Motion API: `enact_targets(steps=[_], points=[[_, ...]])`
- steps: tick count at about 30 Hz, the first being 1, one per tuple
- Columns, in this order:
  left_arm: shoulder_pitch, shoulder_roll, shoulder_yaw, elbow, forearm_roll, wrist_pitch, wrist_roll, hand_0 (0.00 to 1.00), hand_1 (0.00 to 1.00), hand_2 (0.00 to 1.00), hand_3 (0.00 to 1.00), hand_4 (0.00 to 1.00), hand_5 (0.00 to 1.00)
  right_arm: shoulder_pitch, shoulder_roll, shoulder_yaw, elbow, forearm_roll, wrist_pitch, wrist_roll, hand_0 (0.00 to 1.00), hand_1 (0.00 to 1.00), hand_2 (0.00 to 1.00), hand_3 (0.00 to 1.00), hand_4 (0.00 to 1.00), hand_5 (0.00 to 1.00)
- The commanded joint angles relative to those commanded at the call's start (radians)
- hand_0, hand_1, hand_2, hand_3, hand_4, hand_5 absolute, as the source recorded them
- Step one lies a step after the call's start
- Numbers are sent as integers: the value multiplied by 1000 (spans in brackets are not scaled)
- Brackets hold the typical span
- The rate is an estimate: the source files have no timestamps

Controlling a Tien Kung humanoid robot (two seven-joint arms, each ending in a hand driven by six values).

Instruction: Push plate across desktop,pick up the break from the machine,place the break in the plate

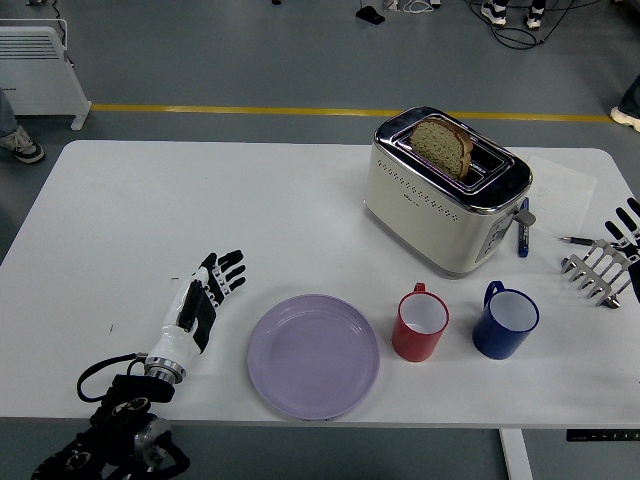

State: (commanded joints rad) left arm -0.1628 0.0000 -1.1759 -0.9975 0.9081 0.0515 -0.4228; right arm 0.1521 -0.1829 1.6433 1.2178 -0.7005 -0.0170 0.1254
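Head view, for you to log: brown bread slice (pixel 441 143) upright in the cream and chrome toaster (pixel 445 190), long axis running 10 to 4 o'clock. Round lilac plate (pixel 313 355) holds nothing; red mug (pixel 419 324) and blue mug (pixel 504 320) at its 3 o'clock. Left hand (pixel 195 306) flat at its 9 o'clock, apart, fingers released. Right hand (pixel 627 225) at right edge, fingers splayed.

Head view, single camera: mounted high on the robot's side, facing forward and down. The table (pixel 150 200) fills most of the frame, near edge along the bottom, grey floor across the top; moderate distance.
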Motion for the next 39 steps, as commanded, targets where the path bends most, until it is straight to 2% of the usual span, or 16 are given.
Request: enact_targets(steps=[5, 6, 7, 11, 12, 14, 17, 18, 21, 23, 24, 27, 29, 30, 34, 39], points=[[43, 0, -169, -90, 20, 10, 13, 822, 852, 857, 750, 552, 998, 60, -92, -103, 101, -203, -111, 23, 798, 762, 740, 722, 487, 624], [51, 0, -197, -107, 21, 13, 15, 820, 849, 854, 748, 553, 998, 88, -117, -135, 108, -242, -127, 11, 883, 847, 850, 828, 624, 429], [55, 0, -216, -117, 22, 14, 15, 820, 849, 854, 748, 553, 998, 110, -136, -160, 111, -281, -136, 3, 883, 847, 850, 828, 624, 429], [70, 0, -279, -156, 12, 14, 22, 820, 849, 854, 748, 553, 998, 234, -196, -279, 79, -456, -175, -58, 883, 847, 850, 828, 624, 429], [73, 0, -284, -163, 5, 10, 25, 809, 840, 850, 742, 553, 998, 256, -199, -298, 71, -495, -178, -68, 922, 892, 935, 903, 690, 317], [83, 0, -300, -192, -46, -14, 35, 809, 840, 850, 742, 553, 998, 336, -205, -373, 31, -580, -186, -137, 922, 892, 935, 903, 690, 317], [101, 0, -321, -233, -98, -31, 44, 809, 840, 850, 742, 553, 998, 458, -182, -476, -53, -703, -172, -213, 922, 892, 935, 903, 690, 317], [103, 0, -324, -239, -102, -32, 45, 808, 838, 848, 741, 553, 998, 498, -175, -499, -74, -749, -168, -224, 917, 895, 934, 906, 710, 255], [109, 0, -340, -250, -111, -32, 46, 808, 838, 848, 741, 553, 998, 615, -135, -571, -163, -879, -145, -253, 917, 895, 934, 906, 710, 255], [110, 0, -341, -250, -111, -31, 46, 808, 838, 848, 741, 553, 998, 642, -128, -583, -179, -957, -139, -257, 917, 895, 934, 906, 710, 255], [114, 0, -344, -248, -110, -30, 47, 816, 835, 847, 739, 554, 998, 676, -111, -609, -210, -1002, -121, -265, 889, 867, 888, 891, 723, 220], [123, 0, -348, -244, -108, -28, 47, 816, 835, 847, 739, 554, 998, 748, -71, -652, -275, -1106, -77, -276, 889, 867, 888, 891, 723, 220], [126, 0, -349, -242, -109, -28, 47, 816, 835, 847, 739, 554, 998, 770, -58, -668, -296, -1119, -59, -281, 889, 867, 888, 891, 723, 220], [127, 0, -350, -241, -109, -27, 47, 815, 834, 847, 737, 553, 998, 786, -47, -682, -312, -1121, -45, -285, 849, 829, 814, 873, 739, 205], [130, 0, -351, -237, -109, -26, 47, 815, 834, 847, 737, 553, 998, 831, -12, -725, -364, -1116, -17, -294, 849, 829, 814, 873, 739, 205], [129, 0, -348, -233, -109, -25, 47, 816, 834, 846, 736, 557, 998, 916, 69, -796, -471, -1120, 31, -326, 820, 787, 756, 848, 748, 215]])
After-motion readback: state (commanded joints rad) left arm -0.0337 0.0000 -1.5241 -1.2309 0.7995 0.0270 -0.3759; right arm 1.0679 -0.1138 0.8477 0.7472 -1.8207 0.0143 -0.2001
